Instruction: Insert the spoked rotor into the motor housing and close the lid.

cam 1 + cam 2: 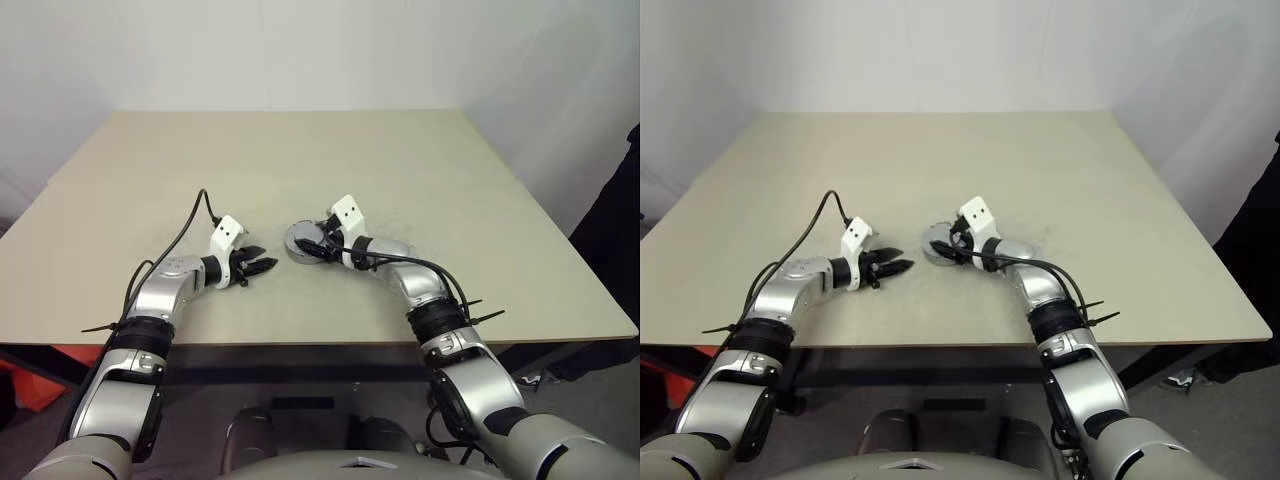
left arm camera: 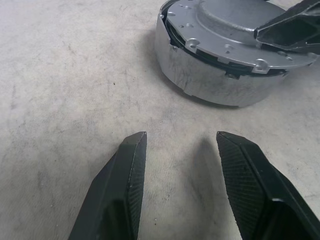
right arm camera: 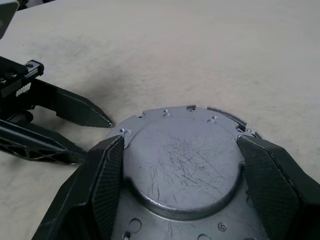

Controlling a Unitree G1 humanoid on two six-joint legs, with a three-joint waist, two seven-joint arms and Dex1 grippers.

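The motor housing [image 1: 299, 247], a short round shiny metal puck, stands near the middle of the table. The lid [image 3: 182, 160], a dull-grey plate with a scratched raised round centre, lies flat on top of it. My right gripper [image 3: 181, 142] reaches over the housing from the right, one finger pressed against each side of the lid's raised centre. My left gripper [image 2: 180, 135] hovers low over the table just left of the housing, open and empty, pointing at its side wall [image 2: 215, 82]. The spoked rotor is hidden.
The beige table [image 1: 350, 160] stretches wide and bare behind and to both sides of the housing. Its front edge runs just below my forearms. A dark shape [image 1: 618, 210] stands past the table's right edge.
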